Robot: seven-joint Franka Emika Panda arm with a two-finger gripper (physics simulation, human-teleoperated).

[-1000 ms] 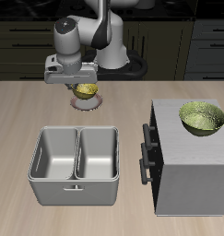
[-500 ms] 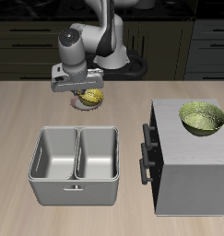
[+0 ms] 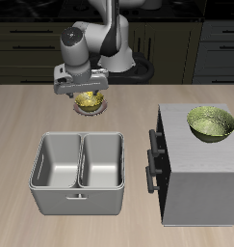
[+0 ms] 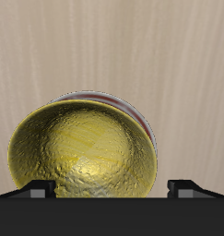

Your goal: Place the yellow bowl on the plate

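Note:
The small golden-yellow bowl [image 3: 89, 100] sits on the plate [image 3: 89, 109] at the back of the table, covering most of it. In the wrist view the bowl [image 4: 86, 152] fills the middle, and the plate's reddish-brown rim [image 4: 134, 112] shows only as a thin arc past the bowl's edge. My gripper [image 3: 87, 94] hangs right above the bowl. In the wrist view the gripper [image 4: 112, 188] has its fingertips [image 4: 35, 187] spread wide on either side of the bowl, not pressing on it. The jaws are open.
A grey double-basin metal tray [image 3: 78, 188] stands near the table's front edge. A grey cabinet [image 3: 200, 183] stands beside it with a larger yellow-green bowl [image 3: 211, 123] on top. The robot's base [image 3: 114, 48] is behind the plate.
The gripper has shifted sideways and come down with the yellow bowl, which now rests on the plate. In the last half second it barely moved.

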